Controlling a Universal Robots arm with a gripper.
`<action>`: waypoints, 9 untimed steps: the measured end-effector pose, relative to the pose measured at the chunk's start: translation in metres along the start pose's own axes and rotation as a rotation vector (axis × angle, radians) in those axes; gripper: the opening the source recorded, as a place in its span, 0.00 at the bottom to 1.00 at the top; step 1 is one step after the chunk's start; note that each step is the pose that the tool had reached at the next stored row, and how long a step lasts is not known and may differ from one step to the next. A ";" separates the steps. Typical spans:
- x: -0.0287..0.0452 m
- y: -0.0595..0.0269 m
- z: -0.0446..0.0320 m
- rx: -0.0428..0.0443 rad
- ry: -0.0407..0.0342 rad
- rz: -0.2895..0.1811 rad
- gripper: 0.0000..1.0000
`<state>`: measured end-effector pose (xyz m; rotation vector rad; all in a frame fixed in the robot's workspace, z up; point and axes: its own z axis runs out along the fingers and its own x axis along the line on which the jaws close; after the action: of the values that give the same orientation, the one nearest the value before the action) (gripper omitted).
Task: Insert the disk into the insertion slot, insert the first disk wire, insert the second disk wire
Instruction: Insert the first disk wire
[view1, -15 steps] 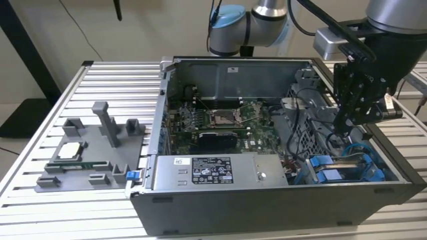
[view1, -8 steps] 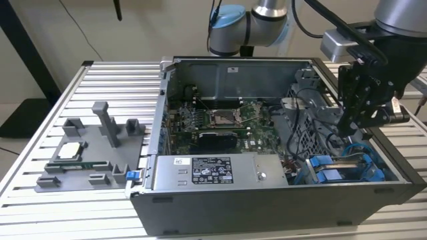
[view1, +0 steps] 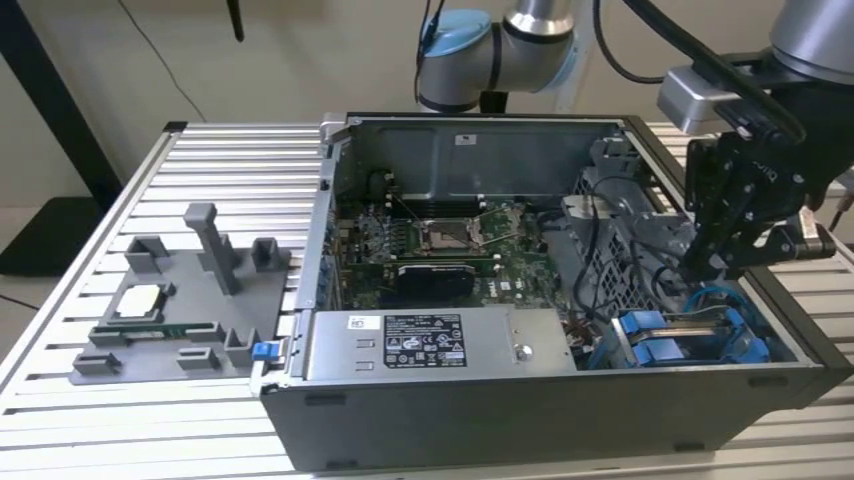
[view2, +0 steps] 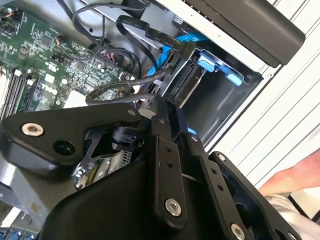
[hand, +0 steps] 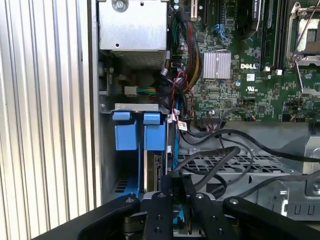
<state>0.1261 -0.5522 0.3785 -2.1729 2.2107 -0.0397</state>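
The disk (view1: 694, 325) sits on edge inside the insertion slot (view1: 638, 345), between bright blue rails at the case's front corner on the exterior view's right. In the first wrist view its thin edge (hand: 148, 170) runs below two blue tabs (hand: 125, 136). My black gripper (view1: 705, 270) reaches down into the case just behind the slot. In both wrist views the fingers stand close together, gripper (hand: 173, 177) and gripper (view2: 165, 102), on the black end of a disk wire (view2: 120, 86) that loops over from the board. A blue cable (view2: 192, 39) runs to the disk's end.
A grey power-supply box (view1: 441, 345) fills the case's front. The motherboard (view1: 441, 245) lies behind it. A grey fixture (view1: 187, 300) with small parts stands on the slatted table (view1: 200, 150). Loose black cables (hand: 235, 137) cross the metal cage. A person's arm (view2: 292, 177) is outside the case.
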 end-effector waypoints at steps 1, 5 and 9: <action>0.0014 -0.0007 0.0004 -0.0028 0.0001 0.000 0.00; 0.0070 -0.0030 0.0025 -0.0108 0.0004 0.002 0.00; 0.0117 -0.0043 0.0055 -0.0154 0.0004 0.005 0.00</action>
<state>0.1304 -0.5639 0.3730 -2.1754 2.2239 -0.0231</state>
